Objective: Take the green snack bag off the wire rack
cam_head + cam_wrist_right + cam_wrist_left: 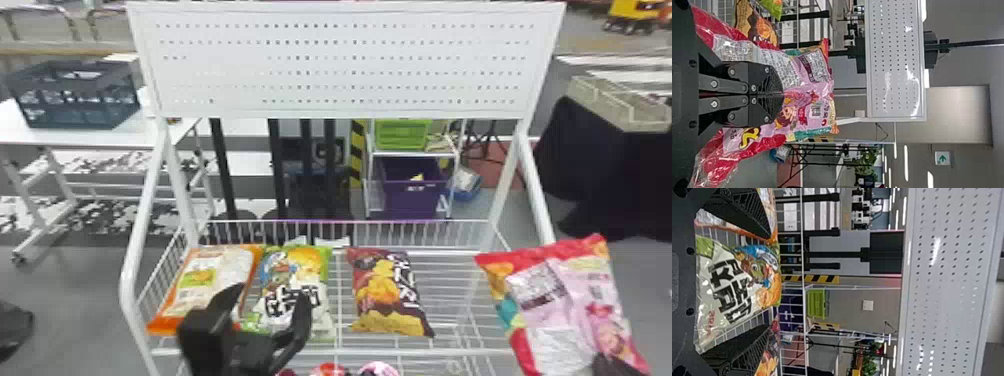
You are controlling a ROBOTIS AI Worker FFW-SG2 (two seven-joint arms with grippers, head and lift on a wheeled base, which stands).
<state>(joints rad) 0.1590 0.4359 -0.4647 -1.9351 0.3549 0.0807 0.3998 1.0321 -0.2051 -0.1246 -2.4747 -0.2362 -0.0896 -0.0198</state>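
Note:
The green snack bag [295, 295] lies on the wire rack [340, 350], between an orange bag and a maroon one. Over its front part is my left gripper [270, 320], fingers apart. In the left wrist view the green snack bag [738, 282] shows between the spread fingers of my left gripper [768, 284], which is not closed on it. My right gripper [615, 367] is at the lower right with a pink and red bag [565, 305]. In the right wrist view my right gripper [781, 94] is shut on that pink and red bag [809, 94].
The orange bag [210, 280] lies left of the green one, the maroon bag [387, 295] to the right. A white perforated panel [340, 65] rises above the rack's back. White posts [135, 265] frame the sides. More packages [375, 369] show lower down at the front.

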